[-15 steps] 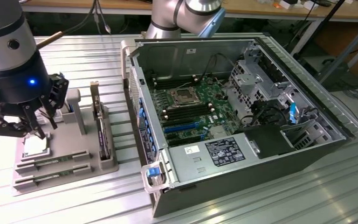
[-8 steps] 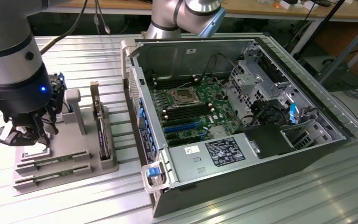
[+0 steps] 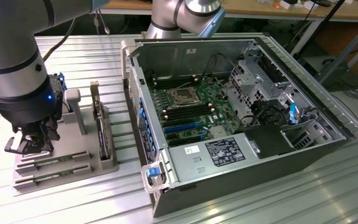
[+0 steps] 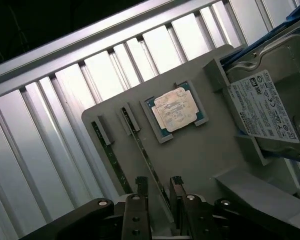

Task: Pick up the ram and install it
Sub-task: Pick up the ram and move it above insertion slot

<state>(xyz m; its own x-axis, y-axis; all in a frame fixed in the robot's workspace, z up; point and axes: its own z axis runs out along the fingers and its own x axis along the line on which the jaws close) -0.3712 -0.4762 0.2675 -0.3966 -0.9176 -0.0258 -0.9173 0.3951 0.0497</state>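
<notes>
Got gripper [image 4: 159, 192] low over gray tray [image 4: 215, 155] on worktop [image 4: 40, 150], jaws apart, straddling one ram [image 4: 142, 150], not clamped; 2nd ram [image 4: 110, 155] alongside, CPU [image 4: 176, 110] just past them, open PC case [image 3: 241, 163] nearby.

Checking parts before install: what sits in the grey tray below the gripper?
The ram stick under the open gripper, a second stick, a silver processor and a hard drive. The gripper covers one end of each stick.
</notes>
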